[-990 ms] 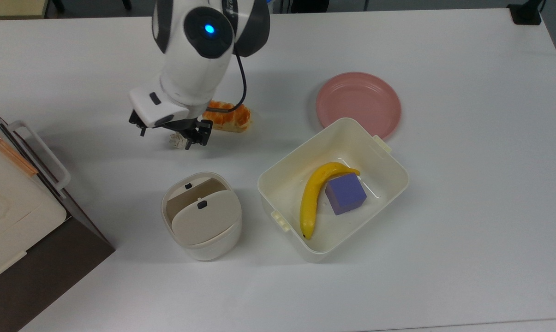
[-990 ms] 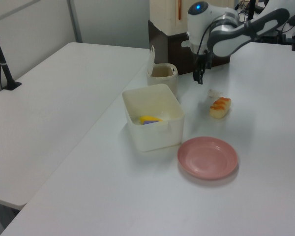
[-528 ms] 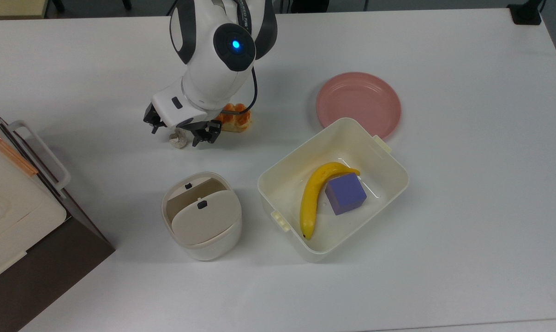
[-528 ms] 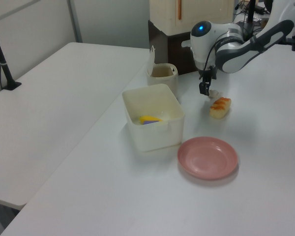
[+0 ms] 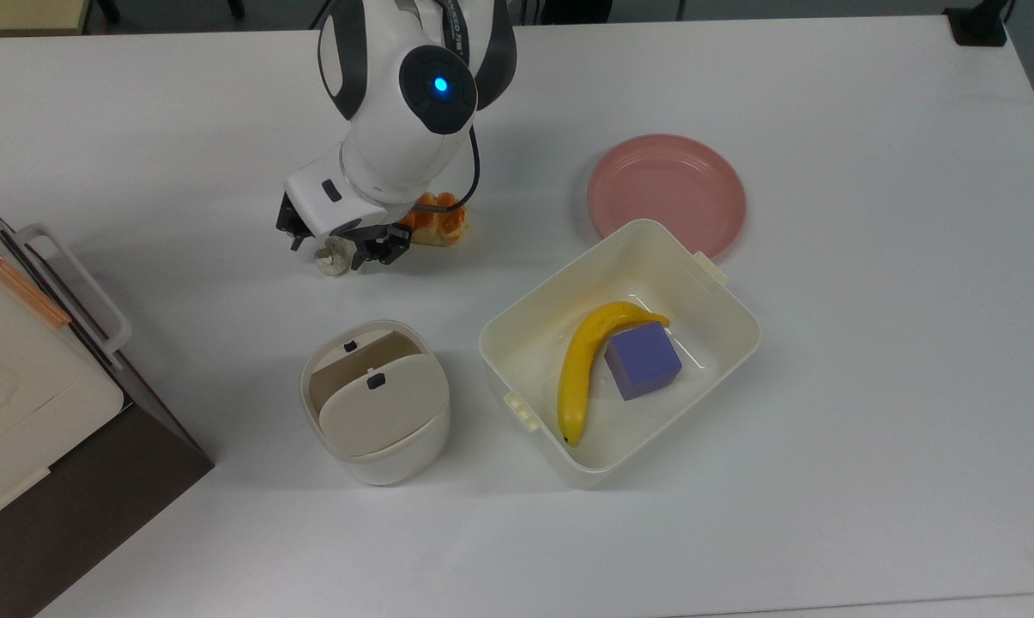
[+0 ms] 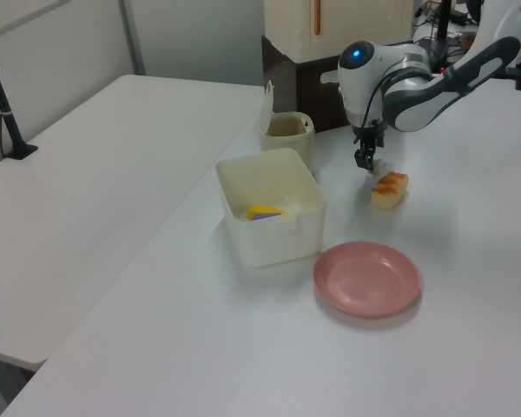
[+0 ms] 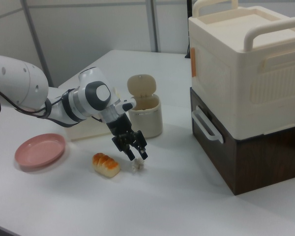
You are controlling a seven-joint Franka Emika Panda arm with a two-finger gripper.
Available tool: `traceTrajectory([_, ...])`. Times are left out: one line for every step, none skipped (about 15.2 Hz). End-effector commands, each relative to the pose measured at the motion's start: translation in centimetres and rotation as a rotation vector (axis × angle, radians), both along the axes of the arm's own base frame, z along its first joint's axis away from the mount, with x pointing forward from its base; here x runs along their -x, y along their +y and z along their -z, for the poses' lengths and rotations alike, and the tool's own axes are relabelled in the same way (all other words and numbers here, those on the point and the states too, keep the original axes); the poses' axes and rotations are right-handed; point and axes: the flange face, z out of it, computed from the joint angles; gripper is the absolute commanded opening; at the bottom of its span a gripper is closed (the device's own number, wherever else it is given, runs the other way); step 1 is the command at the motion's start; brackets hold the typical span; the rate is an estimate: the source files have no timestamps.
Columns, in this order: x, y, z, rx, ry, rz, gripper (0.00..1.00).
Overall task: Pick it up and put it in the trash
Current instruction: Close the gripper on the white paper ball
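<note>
Off-white paper wad [image 5: 335, 262] on the table [image 5: 825, 481], hand [image 5: 338, 250] low over it, fingers wide apart around it, bread [image 5: 435, 225] beside, trash bin [image 5: 375, 403] near.

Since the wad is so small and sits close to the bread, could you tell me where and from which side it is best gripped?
Probably from straight above, pinching the wad across its lumpy middle. It lies low on the table with no handle or edge. The bread lies just to the top view's right, so the fingers should straddle it clear of that, as the end effector is placed.
</note>
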Motion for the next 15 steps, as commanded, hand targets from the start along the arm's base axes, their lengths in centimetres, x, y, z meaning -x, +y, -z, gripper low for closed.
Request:
traceTrajectory([1.3, 0.5, 0.1, 0.013, -0.019, 0.001, 0.75])
traceTrajectory([1.3, 0.5, 0.2, 0.012, -0.017, 0.001, 0.76])
traceTrajectory([1.4, 0.5, 0.5, 0.012, -0.010, 0.002, 0.76])
traceTrajectory([1.5, 0.5, 1.2, 0.012, 0.001, 0.000, 0.76])
traceTrajectory([1.6, 0.5, 1.3, 0.012, 0.002, 0.000, 0.76])
traceTrajectory([1.6, 0.5, 1.3, 0.013, 0.002, -0.001, 0.71])
traceTrajectory([1.5, 0.4, 1.2, 0.013, 0.001, 0.000, 0.51])
traceTrajectory([1.5, 0.4, 1.3, 0.012, 0.003, -0.003, 0.31])
traceTrajectory([1.3, 0.4, 1.0, 0.013, -0.001, -0.009, 0.00])
traceTrajectory([1.2, 0.3, 0.9, 0.012, -0.003, -0.012, 0.00])
traceTrajectory([1.2, 0.3, 0.7, 0.014, 0.000, -0.022, 0.00])
traceTrajectory([1.1, 0.3, 0.5, 0.012, 0.008, -0.044, 0.00])
traceTrajectory([0.6, 0.3, -0.3, 0.010, 0.005, -0.067, 0.00])
traceTrajectory([0.2, 0.2, -0.9, 0.010, -0.003, -0.073, 0.00])
traceTrajectory([-0.2, 0.3, -1.8, 0.009, -0.022, -0.075, 0.00])
